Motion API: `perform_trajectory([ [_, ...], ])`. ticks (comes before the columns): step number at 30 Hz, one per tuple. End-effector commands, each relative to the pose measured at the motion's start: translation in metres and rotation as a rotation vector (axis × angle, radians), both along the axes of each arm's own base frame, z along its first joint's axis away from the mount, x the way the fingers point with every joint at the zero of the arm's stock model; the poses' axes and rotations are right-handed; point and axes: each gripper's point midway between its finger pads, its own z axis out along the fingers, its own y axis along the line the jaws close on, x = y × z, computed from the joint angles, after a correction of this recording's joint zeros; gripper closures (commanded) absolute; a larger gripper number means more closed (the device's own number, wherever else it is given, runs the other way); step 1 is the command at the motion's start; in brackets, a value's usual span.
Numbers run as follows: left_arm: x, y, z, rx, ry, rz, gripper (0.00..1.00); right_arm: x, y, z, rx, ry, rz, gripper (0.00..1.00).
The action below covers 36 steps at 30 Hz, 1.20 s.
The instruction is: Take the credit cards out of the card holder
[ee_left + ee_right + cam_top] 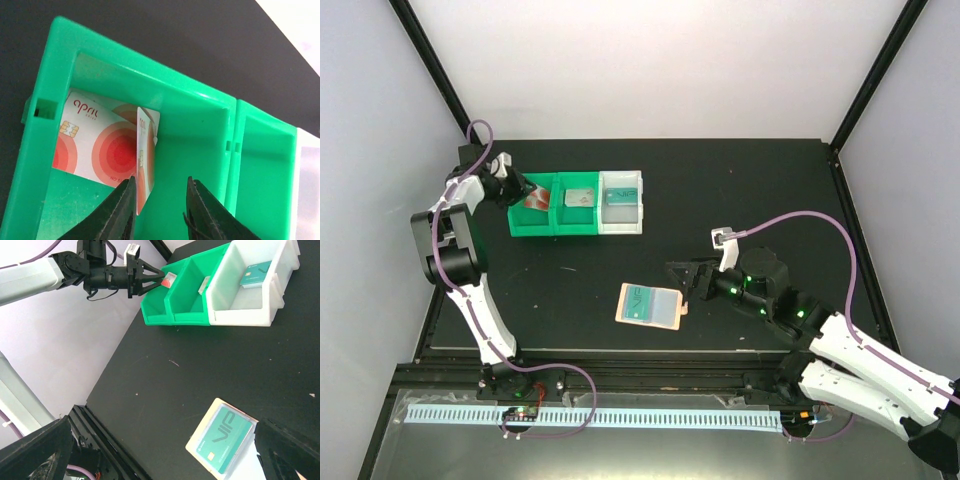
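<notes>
- My right arm lies low across the near right of the bench [740,180], with the forearm angled in towards the centre and the wrist about level.
- My right end effector [688,283] has its fingers spread wide and holds nothing. It sits just beside the right edge of the card holder [666,311].
- The card holder lies open and flat near the bench centre. One teal card [638,303] is on its left half; I can't tell whether it is tucked into a pocket or loose.
- My left arm rises from the near left corner. The elbow is bent high by the left wall, and the forearm reaches to the far left with the wrist turned right.
- There are three bins in a row at the far left, touching side by side.
- The white bin [623,226] is at the right end, with a second teal card [620,197] inside.
- The middle green bin [578,226] has a grey card [580,197] inside.
- The left green bin [200,125] has a flat red-pink card [100,145] lying by its back wall.
- My left end effector [161,179] points into the left green bin with its fingers a little apart and not clamped.
- An upright red-pink card [145,155] stands on edge between those fingers, close against the left-hand one in the wrist view, with a gap to the other.
</notes>
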Motion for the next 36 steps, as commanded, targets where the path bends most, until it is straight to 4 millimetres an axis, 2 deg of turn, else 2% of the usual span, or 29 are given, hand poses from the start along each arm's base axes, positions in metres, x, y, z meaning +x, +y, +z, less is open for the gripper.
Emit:
perform_trajectory([
  [1, 0.009, -0.001, 0.016, -0.008, -0.027, -0.002, 0.68, 0.002, -0.005, 0.003, 0.007, -0.010, -0.023, 0.00],
  [4, 0.010, -0.001, 0.021, -0.013, -0.036, 0.003, 0.64, 0.002, -0.006, 0.004, 0.007, -0.013, -0.025, 0.00],
  [12, 0.009, 0.002, 0.038, 0.015, -0.041, 0.012, 0.62, -0.002, -0.009, 0.002, 0.027, -0.002, -0.033, 0.00],
  [16, 0.003, 0.009, 0.046, 0.061, -0.040, 0.050, 0.51, -0.003, -0.008, 0.003, 0.028, 0.007, -0.024, 0.00],
  [20, -0.003, 0.009, 0.059, 0.057, -0.043, 0.069, 0.47, -0.004, -0.011, 0.005, 0.018, 0.007, -0.031, 0.00],
  [24, -0.022, 0.009, 0.072, 0.081, -0.038, 0.105, 0.34, -0.005, -0.014, 0.004, 0.019, 0.013, -0.040, 0.00],
  [29, -0.058, 0.003, 0.076, 0.097, -0.013, 0.139, 0.04, -0.001, -0.027, 0.004, -0.040, -0.014, -0.091, 0.00],
  [30, -0.066, 0.001, 0.083, 0.104, -0.030, 0.141, 0.01, -0.001, -0.029, 0.004, -0.052, -0.012, -0.099, 0.00],
  [33, -0.090, -0.001, 0.081, 0.132, -0.013, 0.162, 0.01, -0.002, -0.034, -0.004, -0.091, 0.010, -0.108, 0.00],
  [36, -0.111, -0.011, 0.082, 0.133, -0.002, 0.135, 0.01, -0.003, -0.035, -0.015, -0.107, 0.044, -0.118, 0.00],
])
